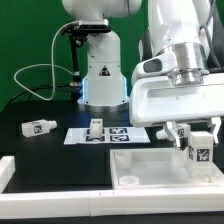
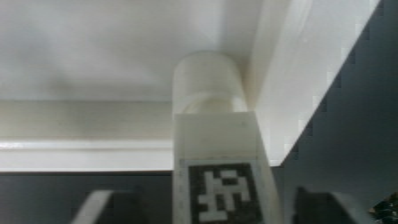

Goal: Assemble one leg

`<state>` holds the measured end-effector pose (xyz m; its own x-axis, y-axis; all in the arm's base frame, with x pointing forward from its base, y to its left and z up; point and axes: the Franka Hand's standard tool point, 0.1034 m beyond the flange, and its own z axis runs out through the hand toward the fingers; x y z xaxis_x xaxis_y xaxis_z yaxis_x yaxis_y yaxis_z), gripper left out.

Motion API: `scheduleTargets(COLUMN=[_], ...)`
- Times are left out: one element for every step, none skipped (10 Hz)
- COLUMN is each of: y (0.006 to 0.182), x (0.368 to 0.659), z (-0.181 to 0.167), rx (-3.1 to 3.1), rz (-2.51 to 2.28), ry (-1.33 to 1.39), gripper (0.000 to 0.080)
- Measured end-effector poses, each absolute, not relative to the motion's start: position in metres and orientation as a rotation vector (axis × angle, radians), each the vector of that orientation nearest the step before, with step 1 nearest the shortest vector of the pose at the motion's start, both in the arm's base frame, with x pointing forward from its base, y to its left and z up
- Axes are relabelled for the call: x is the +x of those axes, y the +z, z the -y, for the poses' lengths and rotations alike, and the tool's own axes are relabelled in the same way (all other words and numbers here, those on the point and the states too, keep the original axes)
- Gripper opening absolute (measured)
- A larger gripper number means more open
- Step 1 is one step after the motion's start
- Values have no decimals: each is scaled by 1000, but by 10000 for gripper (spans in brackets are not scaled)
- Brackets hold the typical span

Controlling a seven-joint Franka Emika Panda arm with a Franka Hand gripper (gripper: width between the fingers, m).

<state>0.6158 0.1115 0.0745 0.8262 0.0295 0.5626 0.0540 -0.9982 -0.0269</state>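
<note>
My gripper (image 1: 195, 138) is partly open around a leg (image 1: 197, 152), a short white peg with a black-and-white tag, which stands upright on the right part of the large white panel with a raised rim (image 1: 150, 172). In the wrist view this leg (image 2: 221, 110) runs between my dark fingers (image 2: 96, 206), with my gripper (image 2: 217, 208) partly open around its tagged end, and its far end is near the panel's corner (image 2: 107, 70). A second leg (image 1: 96, 128) lies on the marker board (image 1: 120, 134). A third leg (image 1: 40, 127) lies on the black table at the exterior view's left.
The arm's white base (image 1: 100, 75) stands behind the marker board, with a grey cable (image 1: 30, 75) looping at the exterior view's left. A white block (image 1: 5, 170) sits at the front left edge. The panel has a round hole (image 1: 127, 179) near its front left corner.
</note>
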Motion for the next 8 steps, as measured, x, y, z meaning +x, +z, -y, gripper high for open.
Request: scheduleTargets(y=[72, 74, 83, 91, 88, 89, 86, 80], x=[614, 615, 623, 632, 633, 637, 640, 637], z=[-112, -113, -115, -120, -124, -121, -115, -113], rx=[-2969, -2979, -2982, -2982, -3002, -3018, -3028, -3036], rz=[69, 68, 62, 59, 56, 49, 39, 37], ry=[-880, -823, -777, -733, -584, -442, -379, -327], gripper=[614, 614, 638, 647, 647, 647, 649, 649])
